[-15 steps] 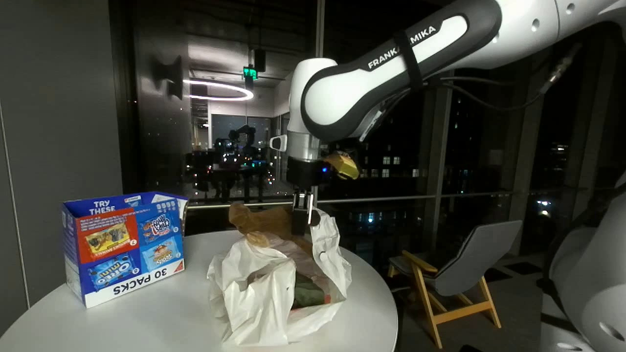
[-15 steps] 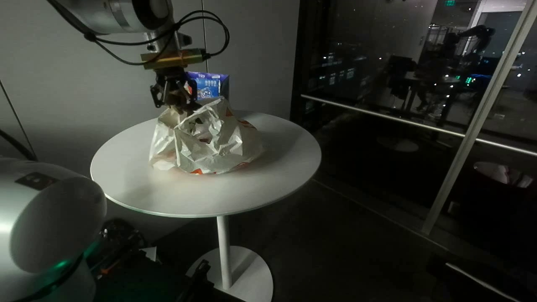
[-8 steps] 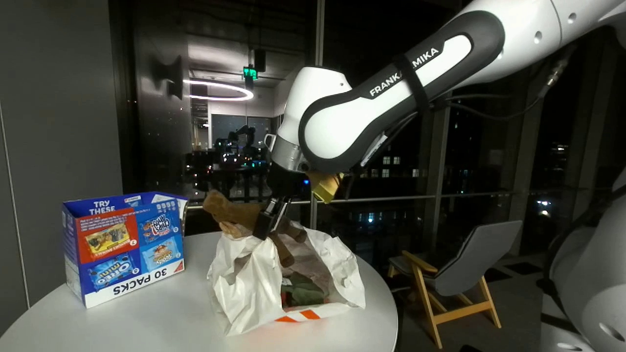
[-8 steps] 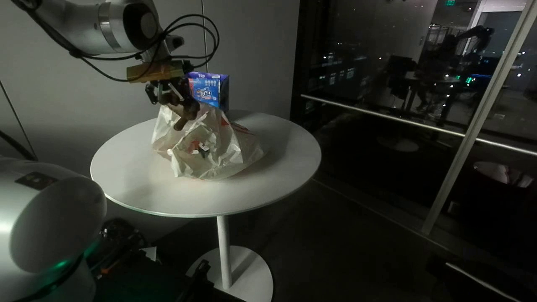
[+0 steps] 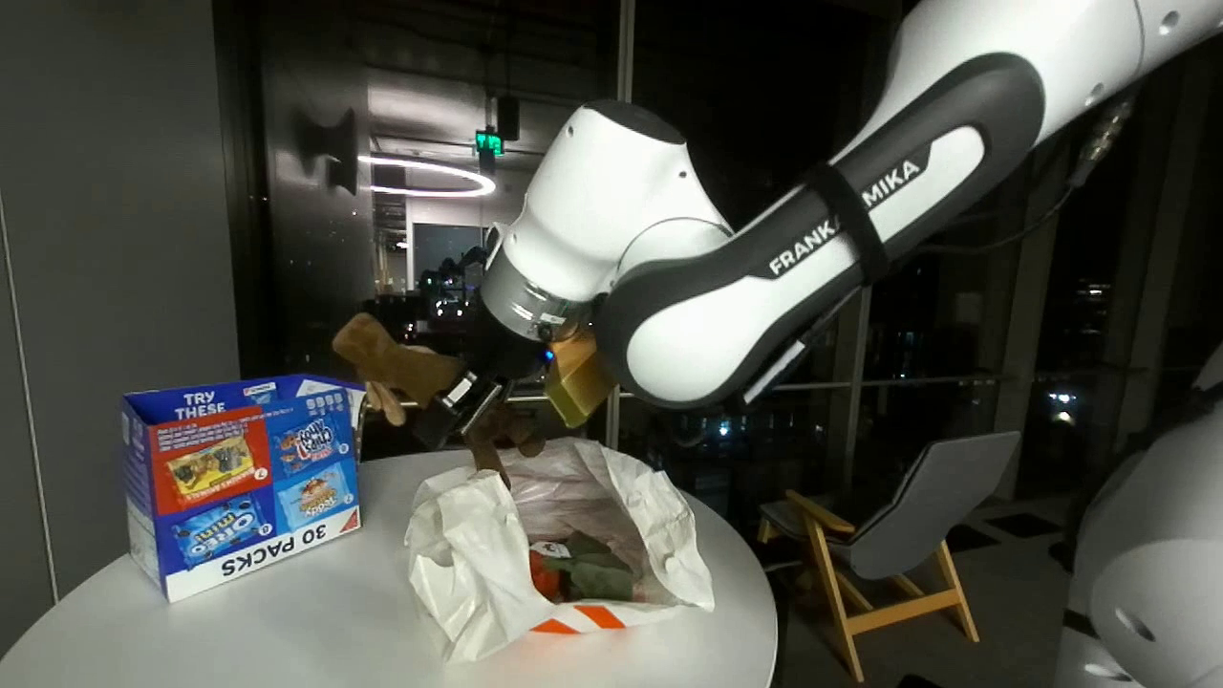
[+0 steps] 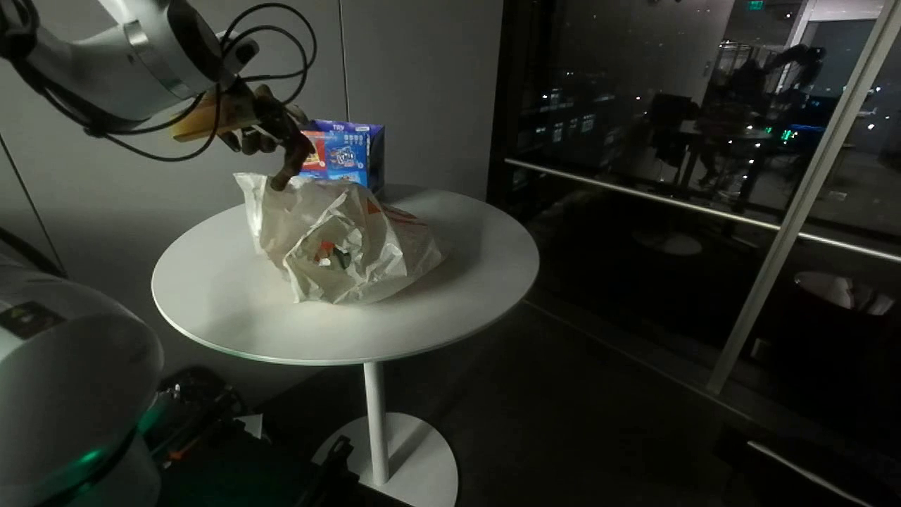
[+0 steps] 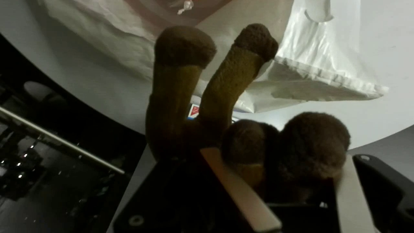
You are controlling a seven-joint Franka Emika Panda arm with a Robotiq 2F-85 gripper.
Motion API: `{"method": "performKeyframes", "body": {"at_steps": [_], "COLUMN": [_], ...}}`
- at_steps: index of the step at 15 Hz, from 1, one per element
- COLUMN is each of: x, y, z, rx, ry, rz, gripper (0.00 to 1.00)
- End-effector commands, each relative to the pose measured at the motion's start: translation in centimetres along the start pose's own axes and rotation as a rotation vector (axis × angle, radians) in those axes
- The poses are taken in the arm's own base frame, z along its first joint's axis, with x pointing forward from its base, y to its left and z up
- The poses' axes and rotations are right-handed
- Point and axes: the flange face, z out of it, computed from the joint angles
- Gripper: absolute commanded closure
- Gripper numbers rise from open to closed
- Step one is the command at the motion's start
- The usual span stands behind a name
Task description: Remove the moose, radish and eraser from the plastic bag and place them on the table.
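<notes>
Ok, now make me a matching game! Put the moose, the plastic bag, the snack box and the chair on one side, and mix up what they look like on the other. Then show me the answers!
Things
1. moose
2. plastic bag
3. snack box
4. chair

Clues
A. grey and wooden
B. blue and red, covered in pictures
C. brown, gripped by the pincer
D. white and crumpled, with its mouth open

Right pairs: 1-C, 2-D, 3-B, 4-A
</notes>
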Motion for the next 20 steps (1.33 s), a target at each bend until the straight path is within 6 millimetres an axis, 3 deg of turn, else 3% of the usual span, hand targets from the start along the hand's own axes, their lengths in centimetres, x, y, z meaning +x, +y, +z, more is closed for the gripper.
{"method": "performKeyframes", "body": {"at_steps": [1, 3, 6, 12, 15, 20], "x": [1.0, 1.6, 2.5, 2.9, 2.1, 1.6], "y": [-1.3, -2.2, -4.9, -9.6, -8.6, -7.2], "z": [0.5, 0.1, 0.2, 3.1, 5.9, 7.3], "rx": [-0.065, -0.105, -0.181, -0.256, -0.101, 0.055], "ry": [0.11, 0.175, 0.246, 0.295, 0.197, 0.144], "rz": [-0.021, 0.009, -0.078, -0.257, -0.24, -0.22], "gripper": [0.96, 0.95, 0.93, 0.93, 0.93, 0.93]}}
